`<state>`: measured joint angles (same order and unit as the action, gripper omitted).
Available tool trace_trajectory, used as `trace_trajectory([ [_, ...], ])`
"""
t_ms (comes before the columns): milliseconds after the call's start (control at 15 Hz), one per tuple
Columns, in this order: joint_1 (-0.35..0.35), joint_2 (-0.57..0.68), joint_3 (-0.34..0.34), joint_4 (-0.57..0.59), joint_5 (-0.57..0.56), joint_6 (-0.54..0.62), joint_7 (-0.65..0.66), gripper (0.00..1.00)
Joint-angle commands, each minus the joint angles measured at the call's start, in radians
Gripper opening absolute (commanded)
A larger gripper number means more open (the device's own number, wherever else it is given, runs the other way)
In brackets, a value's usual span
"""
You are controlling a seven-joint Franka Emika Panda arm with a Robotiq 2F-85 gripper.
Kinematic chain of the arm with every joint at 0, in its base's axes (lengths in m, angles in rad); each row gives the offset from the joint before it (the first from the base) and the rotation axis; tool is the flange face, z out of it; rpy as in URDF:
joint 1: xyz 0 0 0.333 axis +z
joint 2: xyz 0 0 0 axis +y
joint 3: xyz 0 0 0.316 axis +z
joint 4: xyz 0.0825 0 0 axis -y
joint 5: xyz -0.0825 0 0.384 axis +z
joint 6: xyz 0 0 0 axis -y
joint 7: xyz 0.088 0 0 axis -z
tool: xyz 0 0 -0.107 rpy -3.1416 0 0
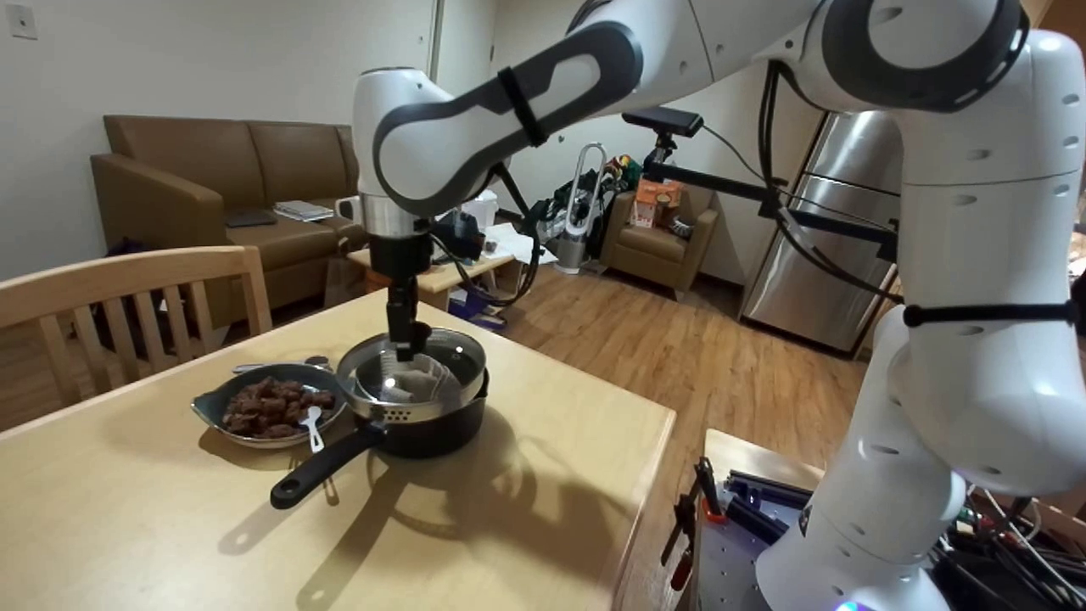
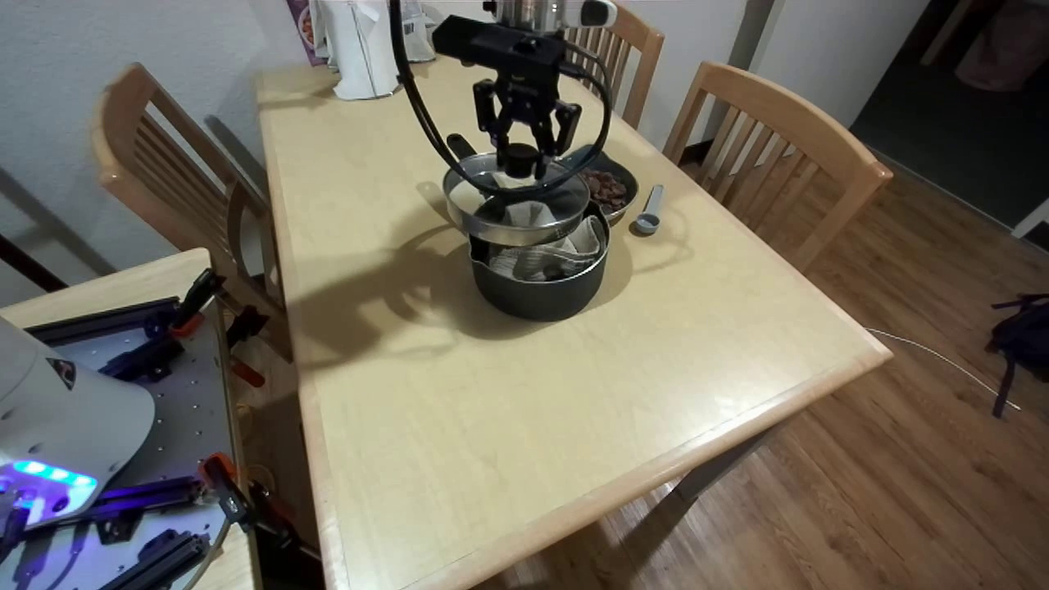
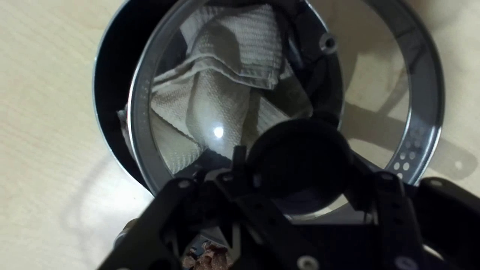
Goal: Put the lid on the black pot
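Your hand [image 2: 524, 168] has its fingers [image 3: 239, 161] tight on either side of the dark knob [image 3: 300, 161], that knob's width apart, so you hold the lid [image 2: 494, 213] directly beneath it. Under the lid stands the black pot [image 2: 537, 297], out of line with it: the lid sits off toward the long handle [image 1: 327, 467], leaving the pot's opposite edge and some cloth [image 2: 580, 244] inside uncovered. The two do not touch. Just beside the pot on the tabletop [image 2: 574, 393] lies a dish [image 1: 213, 408] of brown bits [image 1: 267, 406] with a white spoon [image 1: 314, 428]; farther off, a brown sofa [image 1: 187, 157].
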<state>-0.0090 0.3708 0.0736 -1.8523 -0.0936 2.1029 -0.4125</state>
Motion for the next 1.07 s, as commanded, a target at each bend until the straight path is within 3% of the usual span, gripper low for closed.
trace_trajectory([
  [0,-0.002,-0.091,-0.024,-0.126,-0.044,0.104,0.027,0.34],
  [333,-0.012,-0.119,-0.055,-0.195,-0.064,0.202,0.029,0.34],
  [1000,-0.037,-0.11,-0.062,-0.211,-0.027,0.253,-0.019,0.34],
])
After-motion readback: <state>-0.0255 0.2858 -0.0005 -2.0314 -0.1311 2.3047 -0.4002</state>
